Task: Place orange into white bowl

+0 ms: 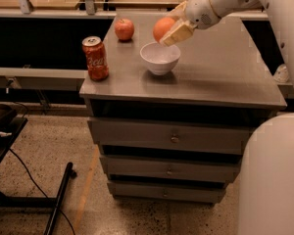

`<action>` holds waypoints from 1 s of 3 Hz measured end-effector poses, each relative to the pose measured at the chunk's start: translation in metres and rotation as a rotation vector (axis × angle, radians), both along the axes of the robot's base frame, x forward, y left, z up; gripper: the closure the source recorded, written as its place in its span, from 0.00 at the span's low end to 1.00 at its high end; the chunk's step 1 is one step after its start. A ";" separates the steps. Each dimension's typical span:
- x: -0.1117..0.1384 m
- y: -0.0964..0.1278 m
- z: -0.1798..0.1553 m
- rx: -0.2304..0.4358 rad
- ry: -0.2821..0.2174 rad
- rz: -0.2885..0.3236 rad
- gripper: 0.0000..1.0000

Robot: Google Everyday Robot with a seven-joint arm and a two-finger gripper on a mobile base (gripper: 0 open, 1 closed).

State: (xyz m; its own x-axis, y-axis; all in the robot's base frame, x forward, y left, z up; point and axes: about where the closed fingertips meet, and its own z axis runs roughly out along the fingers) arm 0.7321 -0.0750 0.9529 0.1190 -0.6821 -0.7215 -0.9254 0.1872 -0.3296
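The orange (162,27) is round and plain orange. My gripper (169,29) is opening to let it go just above the far rim of the white bowl (159,58). The bowl is small, round and white and stands on the grey cabinet top (220,77), left of the middle. My white arm reaches in from the upper right.
A reddish apple (124,29) sits at the back left of the top. A red soda can (95,58) stands upright near the left front edge. Drawers (174,139) face front below. My white base (272,180) fills the lower right. A black stand (59,199) is on the floor at left.
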 end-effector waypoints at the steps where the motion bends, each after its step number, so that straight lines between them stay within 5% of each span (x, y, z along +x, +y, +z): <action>1: 0.001 0.003 -0.002 0.000 0.004 0.004 0.00; 3: -0.002 0.000 0.000 0.000 0.022 0.046 0.00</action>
